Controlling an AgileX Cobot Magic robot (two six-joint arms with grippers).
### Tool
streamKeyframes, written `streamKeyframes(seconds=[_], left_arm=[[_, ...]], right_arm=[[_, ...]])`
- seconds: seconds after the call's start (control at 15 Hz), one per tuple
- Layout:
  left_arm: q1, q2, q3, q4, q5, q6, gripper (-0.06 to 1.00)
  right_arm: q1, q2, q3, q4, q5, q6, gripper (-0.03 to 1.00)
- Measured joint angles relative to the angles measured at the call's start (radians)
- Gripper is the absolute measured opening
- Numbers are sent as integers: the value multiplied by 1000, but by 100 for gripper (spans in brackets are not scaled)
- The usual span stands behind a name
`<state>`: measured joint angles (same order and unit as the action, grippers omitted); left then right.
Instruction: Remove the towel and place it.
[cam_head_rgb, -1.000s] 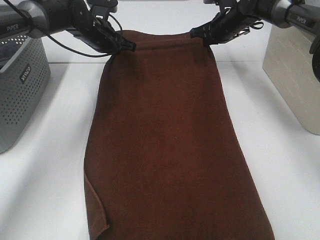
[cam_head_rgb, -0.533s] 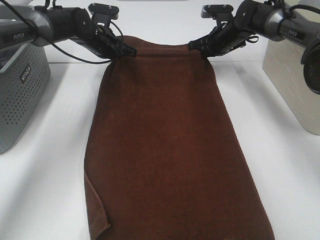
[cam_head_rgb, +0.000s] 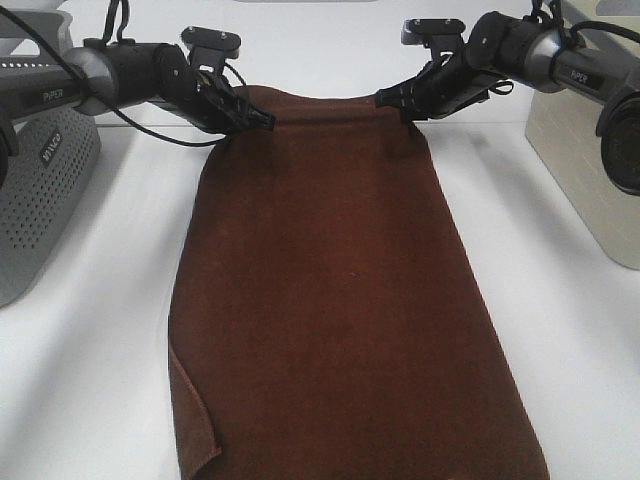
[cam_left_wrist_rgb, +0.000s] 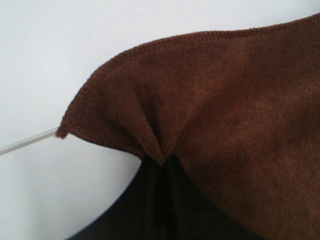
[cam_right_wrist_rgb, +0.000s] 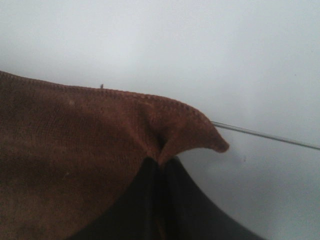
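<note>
The towel (cam_head_rgb: 340, 300) is a large dark reddish-brown cloth spread lengthwise down the middle of the white table, with its near left corner folded over. My left gripper (cam_head_rgb: 262, 117) is shut on the towel's far left corner (cam_left_wrist_rgb: 125, 115). My right gripper (cam_head_rgb: 388, 99) is shut on the far right corner (cam_right_wrist_rgb: 185, 130). The far edge hangs between the two grippers, slightly lifted. In both wrist views the black jaws pinch a pleat of cloth. The white tag is not visible.
A grey perforated basket (cam_head_rgb: 40, 180) stands at the left edge of the table. A beige box (cam_head_rgb: 590, 150) stands at the right. White table surface (cam_head_rgb: 90, 380) lies on both sides of the towel.
Both grippers have moved a little lower with the far edge of the towel still held. The towel's near part has not shifted.
</note>
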<state>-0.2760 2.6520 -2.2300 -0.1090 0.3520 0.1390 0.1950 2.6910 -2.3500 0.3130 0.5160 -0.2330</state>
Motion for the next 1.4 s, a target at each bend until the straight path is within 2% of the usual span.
streamKeyframes(seconds=[0.13, 0.27, 0.4, 0.47, 0.6, 0.67, 0.8, 1.0, 1.13, 1.4], left_arm=[[0, 1, 0, 0, -11, 0, 1], [1, 1, 0, 0, -18, 0, 7], [1, 1, 0, 1, -33, 0, 20], [1, 1, 0, 3, -36, 0, 31], [1, 1, 0, 18, -42, 0, 53], [1, 1, 0, 34, -42, 0, 61], [1, 1, 0, 61, -42, 0, 67], [1, -4, 0, 78, -5, 0, 67], [1, -34, 0, 81, 111, 0, 68], [1, -158, -2, 84, 520, -17, 71]], right_arm=[[0, 0, 0, 12, 0, -1, 14], [0, 0, 0, 14, 0, -8, 31], [0, 0, 0, 14, 0, -15, 49], [0, 0, 0, 14, 0, -17, 55], [0, 0, 0, 14, 0, -18, 59], [0, 0, 0, 14, 0, -18, 60], [0, 1, 0, 14, 0, -18, 60], [0, 1, 0, 14, 36, -18, 60], [0, -4, 0, 13, 120, -17, 64], [0, -125, 0, 11, 326, 20, 69]])
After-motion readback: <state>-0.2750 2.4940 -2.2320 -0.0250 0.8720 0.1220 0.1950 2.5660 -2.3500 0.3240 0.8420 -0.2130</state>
